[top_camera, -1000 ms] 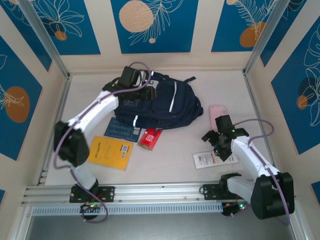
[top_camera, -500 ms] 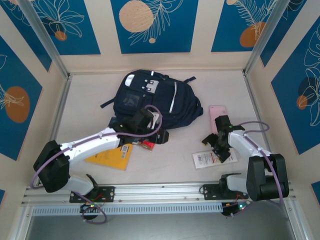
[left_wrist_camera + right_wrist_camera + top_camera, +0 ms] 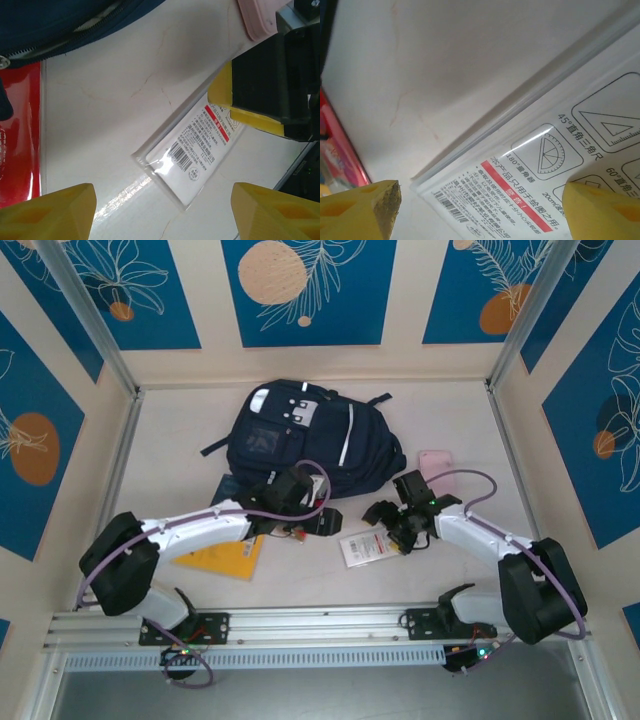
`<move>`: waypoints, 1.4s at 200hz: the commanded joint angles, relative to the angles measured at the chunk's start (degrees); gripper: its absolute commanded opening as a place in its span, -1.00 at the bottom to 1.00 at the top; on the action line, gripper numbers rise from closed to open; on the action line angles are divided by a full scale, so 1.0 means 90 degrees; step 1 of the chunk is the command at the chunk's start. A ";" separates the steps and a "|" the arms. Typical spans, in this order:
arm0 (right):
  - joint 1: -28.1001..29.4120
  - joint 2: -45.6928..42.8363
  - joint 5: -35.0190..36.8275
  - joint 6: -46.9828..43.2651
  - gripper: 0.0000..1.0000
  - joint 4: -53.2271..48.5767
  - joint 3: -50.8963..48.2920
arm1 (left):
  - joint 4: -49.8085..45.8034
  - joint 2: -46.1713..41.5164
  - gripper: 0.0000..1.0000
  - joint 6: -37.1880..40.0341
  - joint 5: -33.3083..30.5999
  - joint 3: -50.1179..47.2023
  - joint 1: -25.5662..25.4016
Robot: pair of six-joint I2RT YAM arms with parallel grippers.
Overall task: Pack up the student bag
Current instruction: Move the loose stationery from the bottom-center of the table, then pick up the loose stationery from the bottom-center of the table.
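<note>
I read the left jaws as wide. Their yellow fingertips (image 3: 50, 210) sit at opposite lower corners of the left wrist view, and nothing is gripped between them. The right jaws are also wide, with their fingertips (image 3: 360, 210) far apart and empty.

The backpack (image 3: 305, 445) lies flat on the surface (image 3: 300, 585), front side up, on the far side of both jaws. Its lower edge (image 3: 60, 25) is just beside the left jaws.

A clear printed packet (image 3: 365, 547) lies flat on the surface between the two sets of jaws. It is just ahead of the left jaws (image 3: 192, 150) and directly under the right jaws (image 3: 530, 190). In the left wrist view, one yellow finger of the right jaws overlaps the packet's far end. I cannot tell whether that finger is touching it.

A red packet (image 3: 20, 135) lies beside the left jaws, against the backpack's edge. A pink case (image 3: 437, 462) lies beyond the right jaws, near the backpack. A yellow book (image 3: 225, 555) lies behind the left jaws, partly under that arm.
</note>
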 commanded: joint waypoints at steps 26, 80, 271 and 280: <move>-0.0136 -0.0972 0.0138 -0.0242 0.68 -0.0735 0.0167 | 0.0067 0.0375 0.39 0.0234 0.0224 0.0146 -0.0146; -0.0770 -0.2137 -0.0104 -0.0223 0.56 -0.1224 -0.0582 | -0.0240 0.1564 0.34 0.0803 0.0640 0.1299 -0.0416; -0.1276 -0.2075 -0.0236 0.0485 -0.12 -0.0482 -0.1714 | 0.0035 0.3841 0.24 0.0435 0.3050 0.2647 -0.0475; -0.1272 -0.2085 -0.0285 0.0485 -0.22 -0.0407 -0.1741 | 0.0084 0.3863 0.23 0.0370 0.3176 0.2625 -0.0478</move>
